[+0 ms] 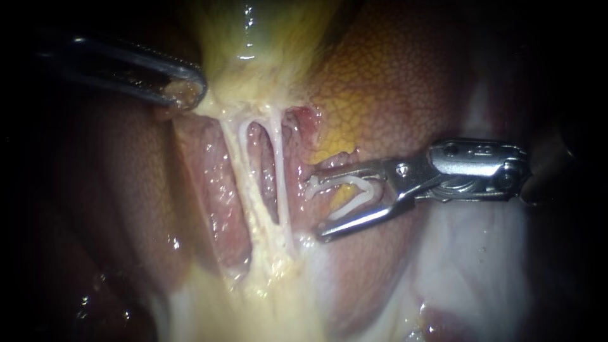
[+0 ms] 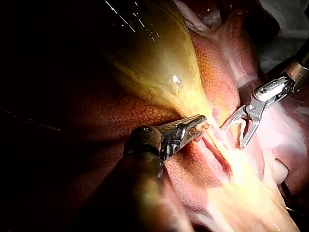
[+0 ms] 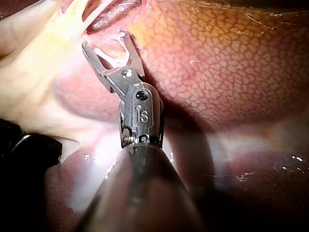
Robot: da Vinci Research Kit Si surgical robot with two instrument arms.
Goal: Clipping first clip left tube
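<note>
Left instrument (image 1: 185,90): dark smooth shaft, pincer clamped on the gallbladder (image 1: 266,38) where it tapers to a neck. Both jaws bite a lump of yellowish, fatty tissue. The gallbladder wall is glossy, yellow-green, and pulled taut into a cone.

Liver (image 1: 392,69): orange-red, with a fine cobbled mosaic texture and a wet sheen.

Two tubes run down from the neck, side by side, with a dark slit-shaped window between them. The left tube (image 1: 235,158) is the thicker one, pale cream, with crumbly yellow fat stuck along it. The right tube (image 1: 280,171) is a thin, smooth white strand. Both are bare, with no clip on either.

Right instrument (image 1: 316,208): bright metal with a riveted hinge block. Its pincer is spread into a wide V and carries a white clip (image 1: 356,202), also V-shaped, with one leg seated along each jaw. The right wrist view confirms the clip spans jaw to jaw.

The jaw tips sit just beside the right tube, on the side away from the left tube. I can't tell whether they touch it. The left tube is outside the pincer, with the right tube between it and the clip.
</note>
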